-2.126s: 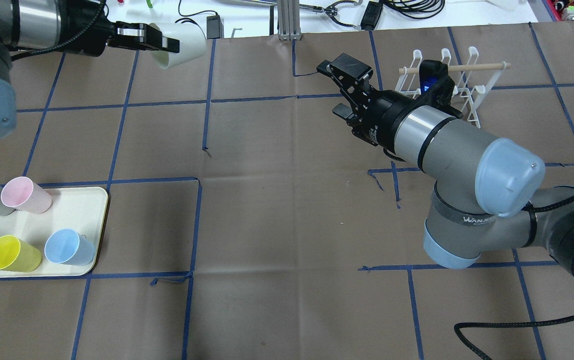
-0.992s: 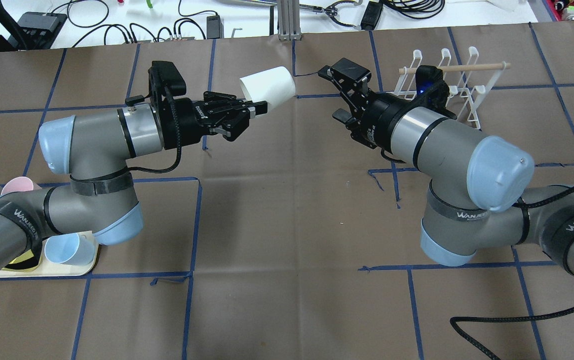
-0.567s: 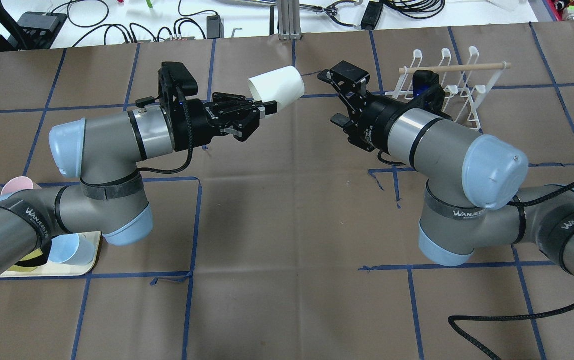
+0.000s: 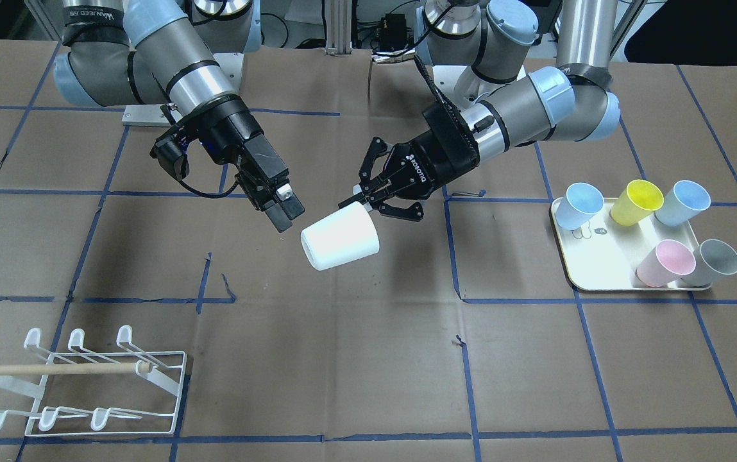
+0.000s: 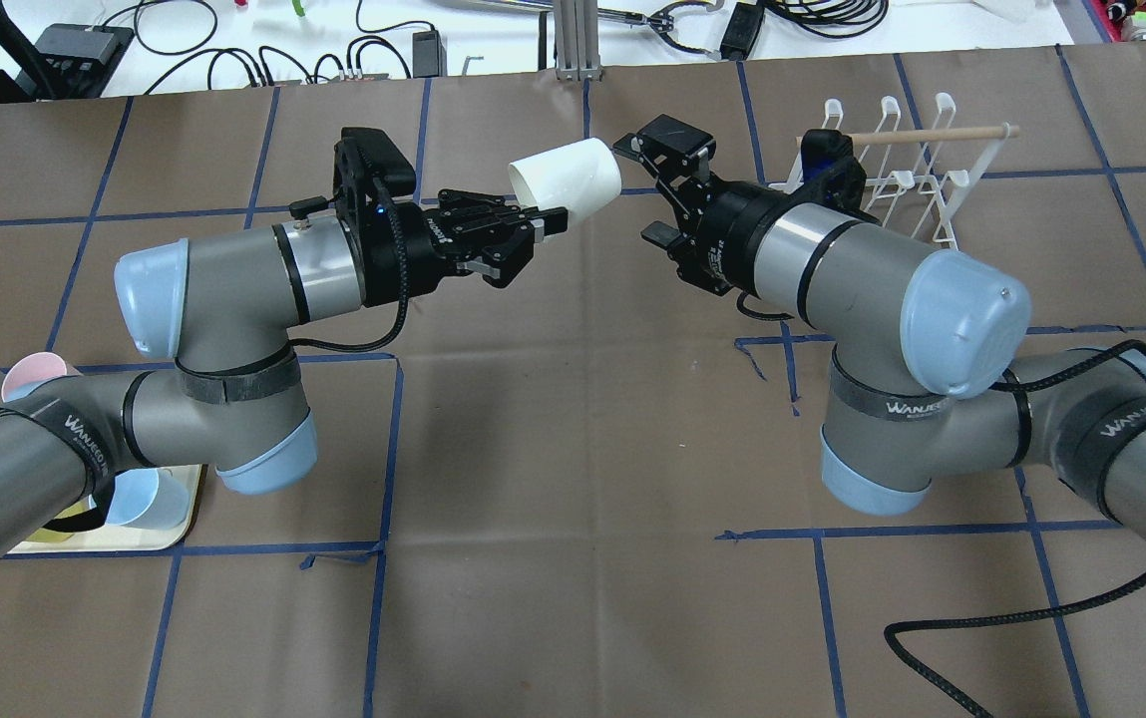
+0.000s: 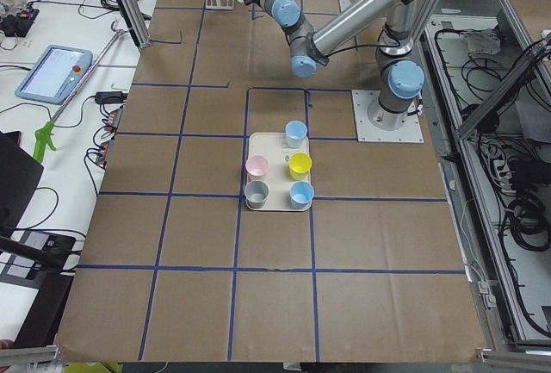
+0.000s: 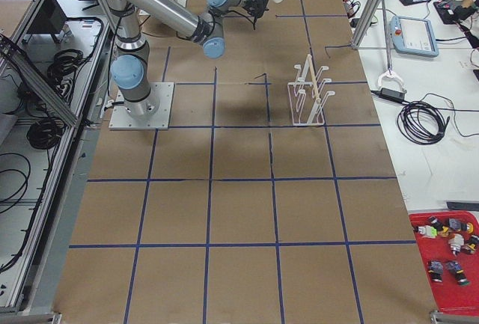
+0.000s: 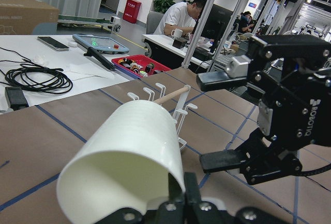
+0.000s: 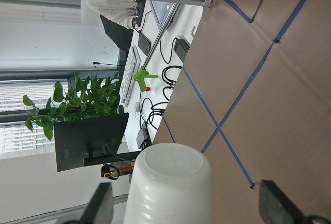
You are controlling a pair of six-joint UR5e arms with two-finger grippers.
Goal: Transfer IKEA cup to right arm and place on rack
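Observation:
My left gripper (image 5: 543,221) is shut on the rim of a white cup (image 5: 568,179) and holds it on its side above the table, base towards the right arm. My right gripper (image 5: 644,189) is open, with its fingertips just at the cup's base and not closed on it. In the front view the cup (image 4: 340,239) hangs between the left gripper (image 4: 356,200) and the right gripper (image 4: 286,217). The right wrist view shows the cup's base (image 9: 170,182) between the spread fingers (image 9: 101,206). The white wire rack (image 5: 892,175) stands behind the right arm.
A cream tray (image 4: 599,269) with several coloured cups sits at the robot's left, partly hidden under the left arm in the overhead view (image 5: 174,529). The rack (image 4: 60,369) is empty. A black cable (image 5: 981,638) lies on the table near the right arm.
The left arm has carried the white cup from the far left to the table's middle. The right gripper has moved a little left towards the cup's base and stayed open.

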